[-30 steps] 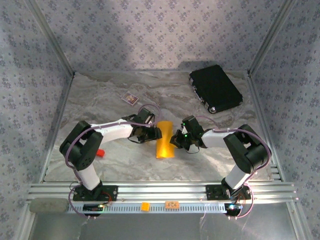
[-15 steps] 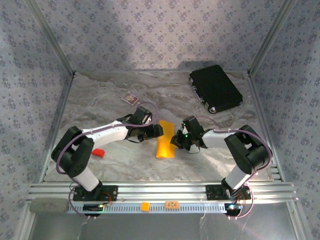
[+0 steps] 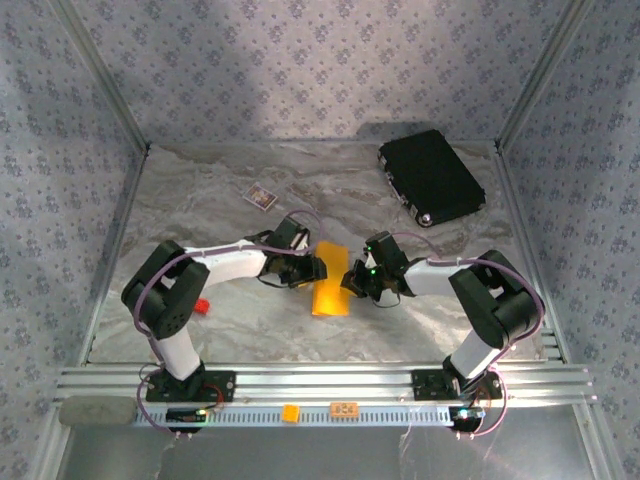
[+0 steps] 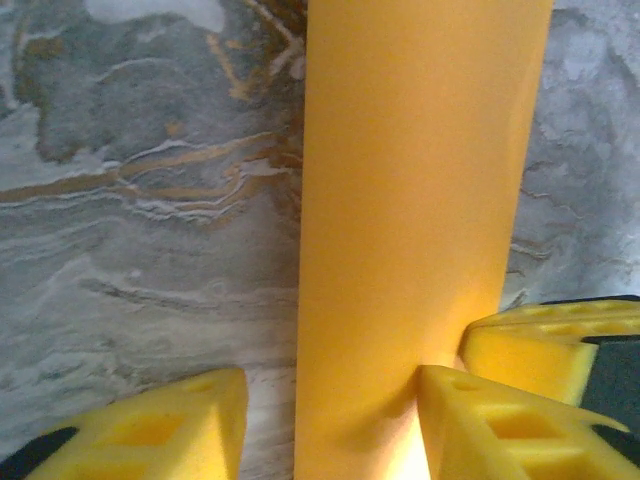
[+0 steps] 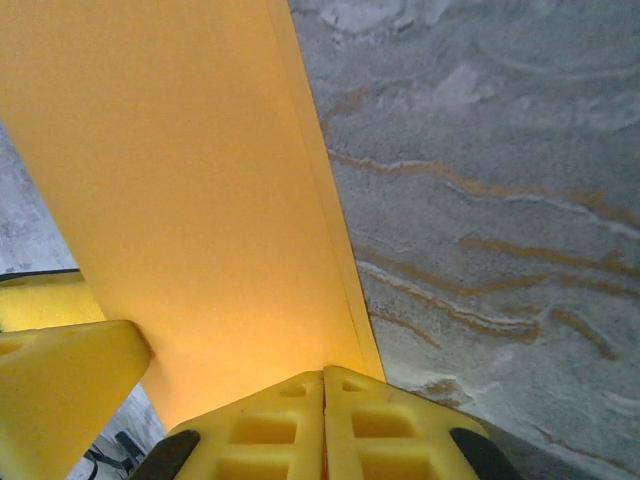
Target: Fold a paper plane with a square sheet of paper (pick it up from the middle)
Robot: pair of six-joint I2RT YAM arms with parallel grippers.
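Left pincer [image 4: 330,428] stands half spread across one long edge of the paper [image 4: 410,200]. One finger is over the strip and the other over the bare surface [image 4: 130,250] beside it, so nothing is pinched. Right pincer [image 5: 325,400] is pressed together, its tips down at the opposite long edge; whether a layer is caught between them I cannot tell.

The paper lies flat in the middle of the surface, between the two pincers. It is folded to a narrow strip whose long axis runs away from the arms' bases, tilted slightly. Both pincers meet it from the sides, across that axis and at about the same point along its length, the left at its left edge and the right at its right. Neither is clearly nearer.

The next fold, I judge, turns on this. The right would pin the strip down while the left works its own edge over along the long axis.
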